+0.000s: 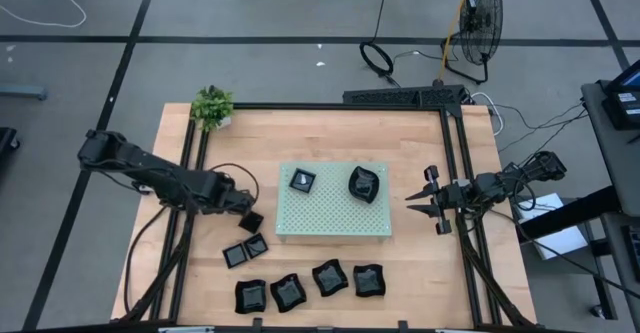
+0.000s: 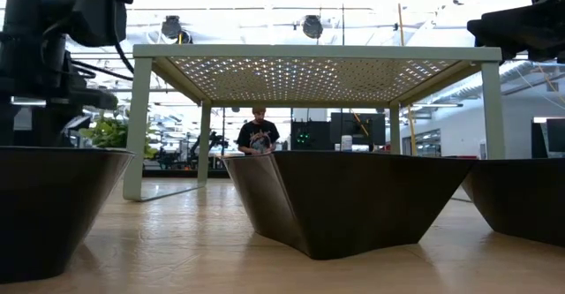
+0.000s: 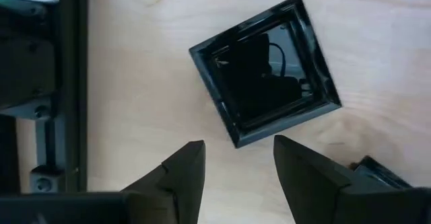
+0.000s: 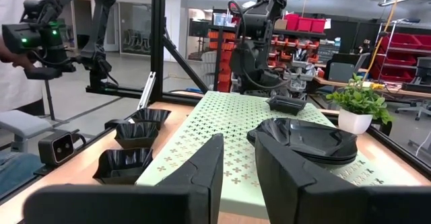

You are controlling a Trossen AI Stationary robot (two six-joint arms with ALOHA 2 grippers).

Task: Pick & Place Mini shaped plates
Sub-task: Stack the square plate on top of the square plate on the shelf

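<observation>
over a square plate point(image 3: 264, 79), left gripper point(image 3: 239, 165) open.

Board: the perforated board point(image 1: 334, 215) lies at the middle of the table point(image 1: 420, 283)
On the board: a small square plate point(image 1: 302, 180) toward its left, a leaf-like plate point(image 1: 364, 183) toward its right, the two apart
Left of the board: one square plate point(image 1: 251, 220) on the table, directly under the left gripper point(image 3: 237, 167)
Below that: two more square plates point(image 1: 247, 250) side by side
Front row: four wavy-edged plates point(image 1: 310, 285) in a line along the table's near edge, in front of the board
Back left corner: a potted plant point(image 1: 212, 106)
Right of the board: the right gripper point(image 1: 437, 204), near the table's right edge
Beyond the table: a person point(image 2: 259, 133) in the room behind
</observation>
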